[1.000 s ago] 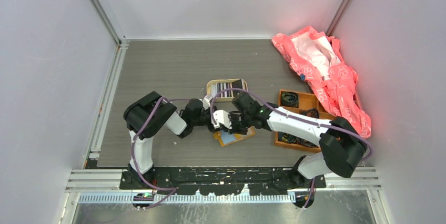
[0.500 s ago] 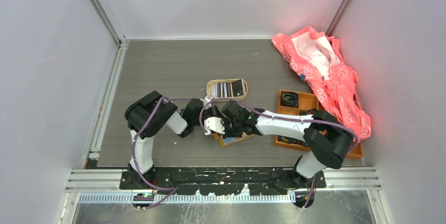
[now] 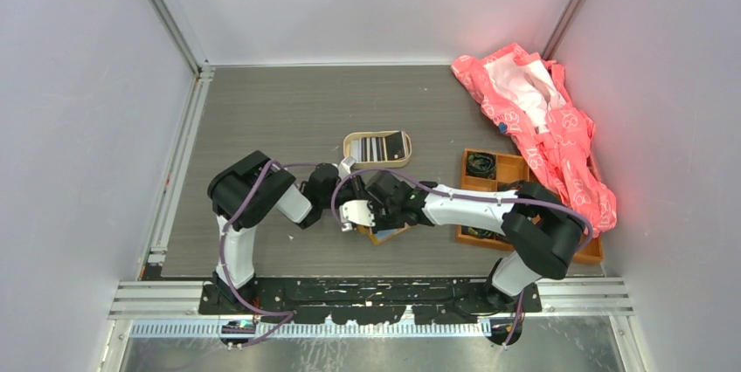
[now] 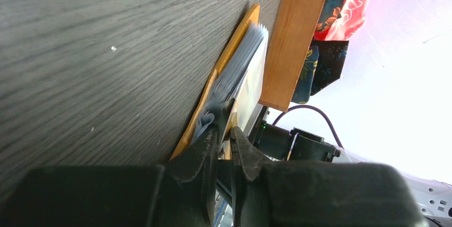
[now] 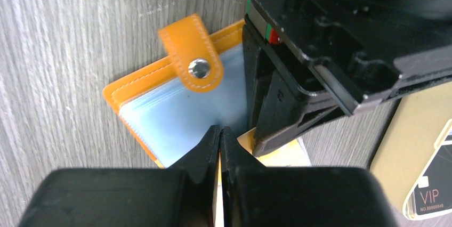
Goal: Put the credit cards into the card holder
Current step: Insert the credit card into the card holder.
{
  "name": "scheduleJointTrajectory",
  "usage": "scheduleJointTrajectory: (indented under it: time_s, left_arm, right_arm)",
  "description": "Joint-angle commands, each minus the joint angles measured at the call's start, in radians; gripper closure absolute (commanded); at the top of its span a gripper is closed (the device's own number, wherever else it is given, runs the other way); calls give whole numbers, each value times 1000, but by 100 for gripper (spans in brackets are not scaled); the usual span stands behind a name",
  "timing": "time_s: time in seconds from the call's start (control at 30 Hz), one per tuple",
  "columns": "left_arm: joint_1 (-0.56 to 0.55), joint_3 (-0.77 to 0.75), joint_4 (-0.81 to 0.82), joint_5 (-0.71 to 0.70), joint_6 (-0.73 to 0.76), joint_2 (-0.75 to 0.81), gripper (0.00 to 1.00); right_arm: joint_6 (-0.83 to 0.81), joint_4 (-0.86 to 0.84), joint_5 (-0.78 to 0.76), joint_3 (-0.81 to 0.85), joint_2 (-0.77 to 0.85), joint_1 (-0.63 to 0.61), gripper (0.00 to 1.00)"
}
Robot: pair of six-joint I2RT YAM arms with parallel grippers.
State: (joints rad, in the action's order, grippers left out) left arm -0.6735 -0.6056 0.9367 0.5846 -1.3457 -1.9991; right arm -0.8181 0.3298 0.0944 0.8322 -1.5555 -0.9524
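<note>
The card holder (image 5: 160,111) lies open on the table, orange with a round snap stud (image 5: 200,67) and pale blue sleeves. My right gripper (image 5: 219,129) is shut, with its tips at the blue sleeve. My left gripper (image 4: 224,130) holds a stack of leaves at the card holder's (image 4: 237,70) near edge. In the top view both grippers meet over the card holder (image 3: 391,233), which is mostly hidden. Credit cards, a striped one and a black one, lie in the oval beige tin (image 3: 377,161).
An orange wooden compartment tray (image 3: 504,162) stands right of the holder, and its side (image 4: 296,35) shows close by in the left wrist view. A pink cloth (image 3: 559,141) lies at the back right. The tin's black VIP card (image 5: 434,195) is near my right gripper.
My right arm has swung left and down over the card holder, covering most of it. The left arm has barely moved.
</note>
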Motion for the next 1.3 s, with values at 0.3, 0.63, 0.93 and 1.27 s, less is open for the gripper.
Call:
scheduleJointTrajectory:
  time_s: [0.3, 0.63, 0.93, 1.27]
  left_arm:
    - [-3, -3, -47, 5, 41, -21, 79]
    - [-2, 13, -51, 4, 47, 26, 75]
    - [-1, 37, -64, -1, 62, 83, 76]
    - [-1, 90, -99, -33, 149, 224, 77]
  right_arm:
    - [-46, 57, -73, 27, 38, 81, 92]
    - [1, 8, -149, 29, 33, 114, 92]
    - [111, 62, 136, 54, 109, 243, 87]
    - [217, -3, 371, 27, 131, 412, 11]
